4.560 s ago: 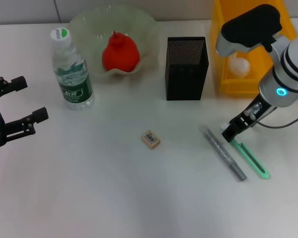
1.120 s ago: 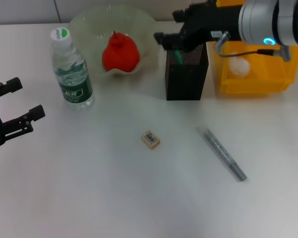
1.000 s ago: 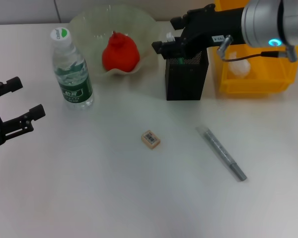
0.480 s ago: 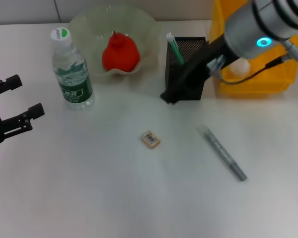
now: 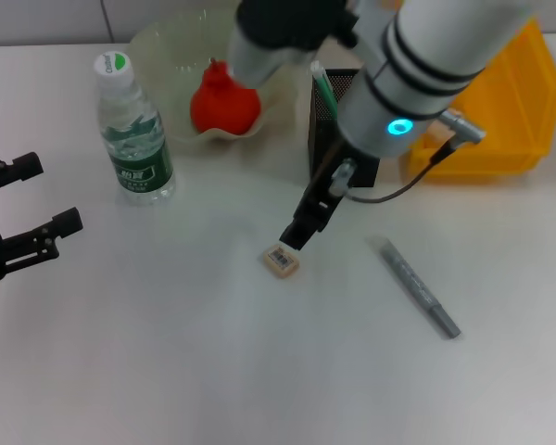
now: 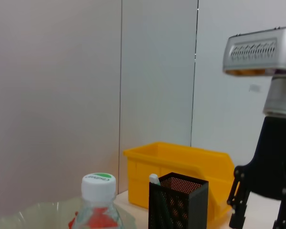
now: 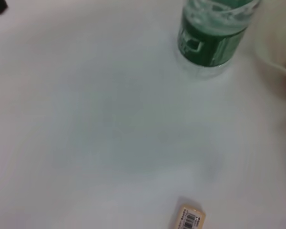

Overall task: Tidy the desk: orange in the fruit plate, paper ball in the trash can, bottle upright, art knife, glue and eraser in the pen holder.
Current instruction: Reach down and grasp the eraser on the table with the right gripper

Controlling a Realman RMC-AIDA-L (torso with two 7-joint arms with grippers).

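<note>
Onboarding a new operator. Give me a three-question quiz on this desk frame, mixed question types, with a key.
1. True or false: the bottle stands upright.
2. Which item is the right gripper nearest? A eraser B glue stick C red fruit
3. Fill in: the green art knife sits in the ____.

Key: 1 true. 2 A. 3 pen holder. The left gripper waits open at the desk's left edge.

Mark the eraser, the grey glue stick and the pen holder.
eraser (image 5: pixel 281 260), head view, on its barcode label.
grey glue stick (image 5: pixel 420 287), head view, mid-barrel.
pen holder (image 6: pixel 177 205), left wrist view, on its mesh front wall.
</note>
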